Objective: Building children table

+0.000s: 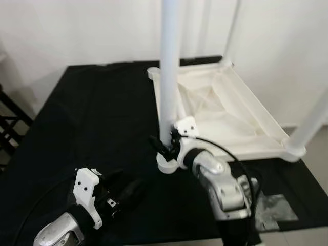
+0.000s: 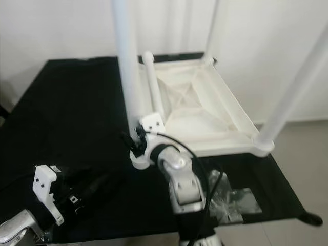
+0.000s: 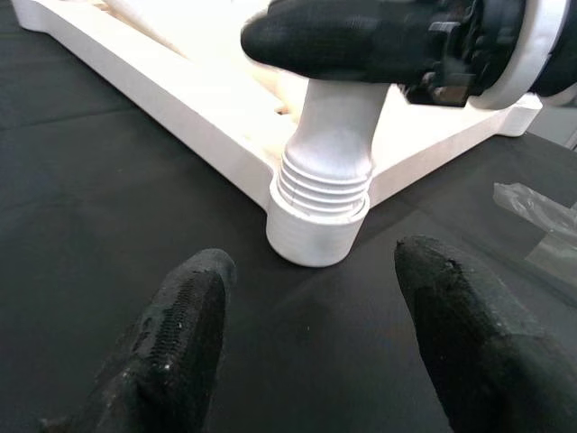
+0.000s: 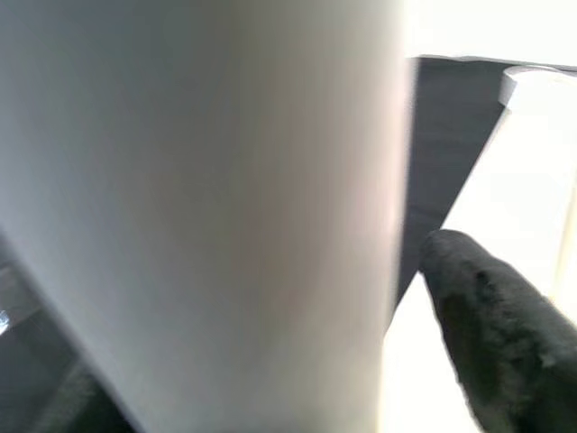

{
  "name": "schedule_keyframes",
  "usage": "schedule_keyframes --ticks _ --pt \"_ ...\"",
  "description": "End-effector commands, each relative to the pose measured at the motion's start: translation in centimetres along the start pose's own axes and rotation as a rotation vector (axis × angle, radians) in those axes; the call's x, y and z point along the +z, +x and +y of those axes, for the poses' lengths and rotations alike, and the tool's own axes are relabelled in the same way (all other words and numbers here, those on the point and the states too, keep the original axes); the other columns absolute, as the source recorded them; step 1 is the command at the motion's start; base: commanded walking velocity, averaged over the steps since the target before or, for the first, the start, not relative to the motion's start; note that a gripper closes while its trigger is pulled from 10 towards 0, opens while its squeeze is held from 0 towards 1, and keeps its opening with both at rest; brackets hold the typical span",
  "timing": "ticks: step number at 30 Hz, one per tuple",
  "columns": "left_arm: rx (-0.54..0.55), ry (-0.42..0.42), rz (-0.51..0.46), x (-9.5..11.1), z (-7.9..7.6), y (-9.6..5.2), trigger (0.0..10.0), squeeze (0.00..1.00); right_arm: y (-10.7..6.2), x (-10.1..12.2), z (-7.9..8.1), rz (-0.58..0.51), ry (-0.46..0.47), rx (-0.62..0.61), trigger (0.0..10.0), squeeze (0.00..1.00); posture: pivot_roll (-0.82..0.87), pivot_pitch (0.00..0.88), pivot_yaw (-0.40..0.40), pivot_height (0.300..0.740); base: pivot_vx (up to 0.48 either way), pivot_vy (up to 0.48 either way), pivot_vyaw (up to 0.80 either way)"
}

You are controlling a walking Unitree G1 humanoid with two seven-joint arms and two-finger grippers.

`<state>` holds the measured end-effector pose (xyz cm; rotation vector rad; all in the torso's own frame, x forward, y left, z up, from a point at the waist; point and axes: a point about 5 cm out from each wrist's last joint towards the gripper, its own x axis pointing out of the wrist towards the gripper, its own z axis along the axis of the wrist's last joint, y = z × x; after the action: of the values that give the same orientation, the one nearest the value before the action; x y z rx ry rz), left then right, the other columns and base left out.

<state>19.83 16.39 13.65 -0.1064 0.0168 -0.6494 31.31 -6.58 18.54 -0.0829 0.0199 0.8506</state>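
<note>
On the black cloth of the work table (image 1: 92, 113) the white children table top (image 1: 241, 110) lies upside down, with its legs pointing up. Two legs stand at the far and right corners, for example the right one (image 1: 312, 123), and the near leg (image 1: 169, 66) stands in the near corner socket (image 3: 317, 236). The right gripper (image 1: 168, 144) is open around this near leg, low, just above the socket. From the left wrist view the screw thread at the foot of the leg is visible above the socket, so I judge this leg is not fully screwed in; some turns are left, and then probably turning the table over.

The left gripper (image 3: 311, 334) hovers low over the cloth, near the socket but apart from it, with its fingers (image 3: 180, 325) released and spread wide.

For room: the cloth to the robot's left of the table top is bare and gives much space for the left arm. The near corner is rather close to the front edge of the work table. A clear plastic bag (image 1: 274, 207) lies near the right front edge, beside the right arm
</note>
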Motion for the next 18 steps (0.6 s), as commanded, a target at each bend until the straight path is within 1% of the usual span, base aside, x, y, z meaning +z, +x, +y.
schedule_keyframes --ticks 1,2,3,5,6,7,8,9,10,11,12,13,14,15,18 --pt "0.009 0.001 0.029 -0.3 0.2 -0.3 10.0 0.0 0.4 0.1 0.9 -0.015 0.004 0.099 10.0 1.0 0.0 0.117 0.029 0.74 0.0 0.0 0.0" --pt "0.009 0.001 0.029 -0.3 0.2 -0.3 10.0 0.0 0.4 0.1 0.9 -0.015 0.004 0.099 10.0 1.0 0.0 0.117 0.029 0.74 0.0 0.0 0.0" --pt "0.008 0.001 0.029 -0.3 0.3 -0.2 10.0 0.0 0.4 0.7 1.0 -0.033 -0.03 0.226 10.0 1.0 0.0 0.11 0.035 0.74 0.0 0.0 0.0" --pt "0.008 0.001 0.029 -0.3 0.3 -0.2 10.0 0.0 0.4 0.7 1.0 -0.033 -0.03 0.226 10.0 1.0 0.0 0.11 0.035 0.74 0.0 0.0 0.0" --pt "0.008 0.001 0.029 -0.4 0.3 -0.2 10.0 0.0 0.7 1.3 0.3 -0.038 -0.07 0.324 10.0 0.0 0.0 0.105 0.036 0.74 0.0 0.0 0.0" --pt "0.009 0.001 0.03 -0.4 0.4 -0.1 10.0 0.0 1.2 1.9 -0.6 -0.046 -0.102 0.397 10.0 0.0 0.0 0.097 0.038 0.74 0.0 0.0 0.0" --pt "0.01 0.001 0.031 -0.5 0.4 -0.1 10.0 0.0 1.7 2.5 -1.3 -0.053 -0.098 0.453 10.0 0.0 0.0 0.096 0.04 0.74 0.0 0.0 0.0" --pt "0.01 0.002 0.031 -0.5 0.4 -0.1 10.0 0.0 2.0 2.9 -1.7 -0.058 -0.089 0.482 10.0 0.0 0.0 0.096 0.04 0.74 0.0 0.0 0.0" --pt "0.01 0.002 0.031 -0.5 0.4 -0.1 10.0 0.0 2.0 2.9 -1.7 -0.058 -0.089 0.482 10.0 0.0 0.0 0.096 0.04 0.74 0.0 0.0 0.0" --pt "0.011 0.001 0.031 -0.5 0.4 -0.1 10.0 0.0 2.3 3.1 -1.9 -0.061 -0.081 0.507 10.0 0.0 0.0 0.093 0.041 0.74 0.0 0.0 0.0" --pt "0.01 0.001 0.033 -0.6 0.4 -0.1 10.0 0.0 2.5 3.0 -2.2 -0.044 -0.062 0.558 10.0 0.0 0.01 0.09 0.042 0.74 0.0 0.0 0.0" --pt "0.01 0.001 0.033 -0.6 0.4 -0.1 10.0 0.0 2.5 3.0 -2.2 -0.044 -0.062 0.558 10.0 0.0 0.01 0.09 0.042 0.74 0.0 0.0 0.0" --pt "0.01 0.001 0.033 -0.6 0.4 0.0 10.0 0.0 2.6 2.8 -2.3 -0.031 -0.052 0.591 10.0 0.0 0.01 0.09 0.042 0.74 0.0 0.0 0.0" --pt "0.009 0.0 0.034 -0.7 0.4 0.0 10.0 0.0 2.7 2.6 -2.5 -0.015 -0.035 0.615 0.0 0.0 0.01 0.087 0.039 0.74 0.0 0.0 0.0" --pt "0.008 0.0 0.035 -0.7 0.4 0.0 10.0 0.0 2.7 2.4 -2.8 -0.001 -0.023 0.631 0.0 0.0 0.01 0.085 0.038 0.74 0.0 0.0 0.0"
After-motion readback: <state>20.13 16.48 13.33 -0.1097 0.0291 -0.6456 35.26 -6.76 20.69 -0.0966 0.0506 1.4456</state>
